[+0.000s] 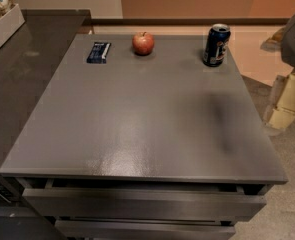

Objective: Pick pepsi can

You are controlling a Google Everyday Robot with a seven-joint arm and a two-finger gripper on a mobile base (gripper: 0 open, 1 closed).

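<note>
The pepsi can [216, 45] is dark blue with a silver top rim and white and red markings. It stands upright near the far right corner of the grey table [137, 119]. My gripper [286, 103] shows as pale beige parts under a grey arm section at the right edge of the camera view. It hangs beyond the table's right side, right of and nearer than the can, and touches nothing.
A red apple [143, 43] sits at the far middle of the table. A flat dark blue packet [98, 52] lies at the far left. A darker counter [27, 69] adjoins on the left, with a white tray [2, 26] of snacks. Drawers [142, 204] are below the front edge.
</note>
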